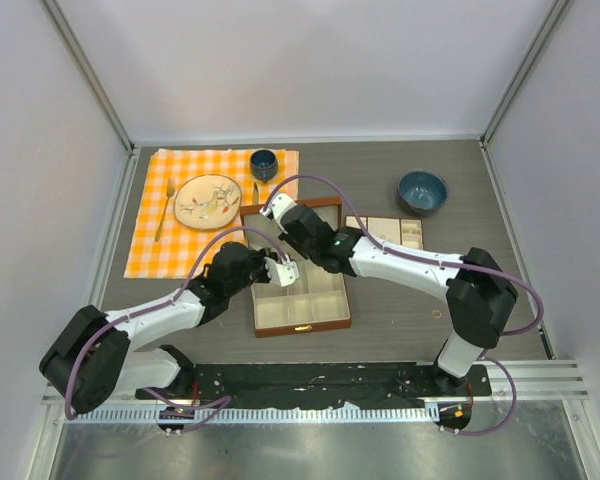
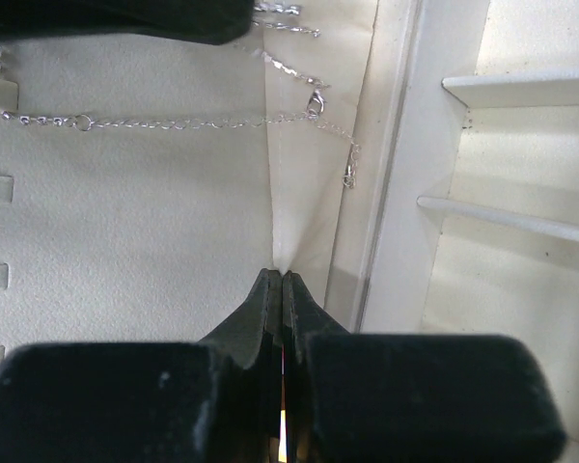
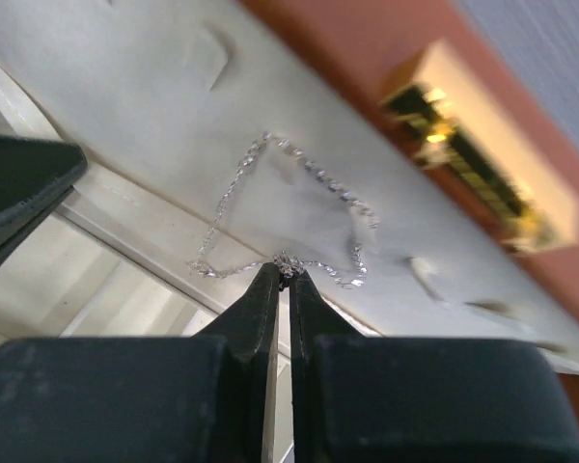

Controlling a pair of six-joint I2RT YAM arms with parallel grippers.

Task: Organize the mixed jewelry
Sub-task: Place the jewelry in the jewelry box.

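Pinching silver chain [image 3: 320, 177], seemingly, right claw [image 3: 283, 270] closed

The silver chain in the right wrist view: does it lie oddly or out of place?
Yes. The silver chain sprawls in a crooked loop over the pale lining, in no compartment; the right gripper pinches its lower edge.
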